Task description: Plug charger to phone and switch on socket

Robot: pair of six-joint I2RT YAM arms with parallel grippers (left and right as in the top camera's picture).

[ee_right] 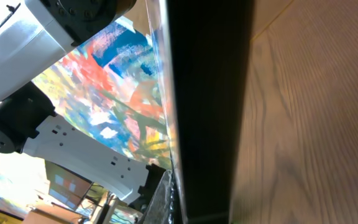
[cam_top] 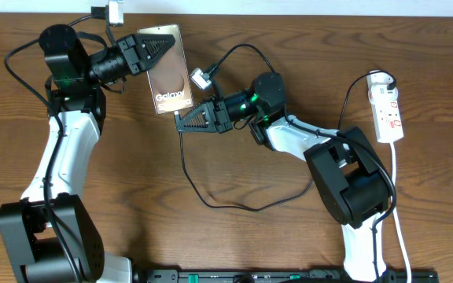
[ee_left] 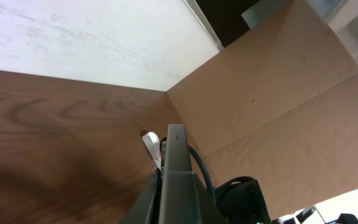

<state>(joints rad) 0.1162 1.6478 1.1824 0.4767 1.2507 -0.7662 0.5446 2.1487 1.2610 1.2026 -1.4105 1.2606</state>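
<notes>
The phone [cam_top: 167, 75], bronze-faced with white "Galaxy" lettering, is held tilted above the table. My left gripper [cam_top: 149, 49] is shut on its far end. In the left wrist view the phone [ee_left: 178, 168] shows edge-on between the jaws. My right gripper [cam_top: 183, 119] is shut at the phone's near edge, and the charger's thin black cable [cam_top: 234, 207] leaves its tips and loops across the table toward the socket [cam_top: 388, 110] at the right. The small white connector itself shows between those tips and the phone. A dark slab, the phone's edge [ee_right: 210, 112], runs down the middle of the right wrist view.
Each wrist carries a grey camera plug [cam_top: 201, 77] [cam_top: 115, 12] on its own black lead. The socket's white cord [cam_top: 395, 181] runs toward the front edge. A brown cardboard wall [ee_left: 278, 93] stands at the table's right end. A black rail [cam_top: 289, 275] lines the front.
</notes>
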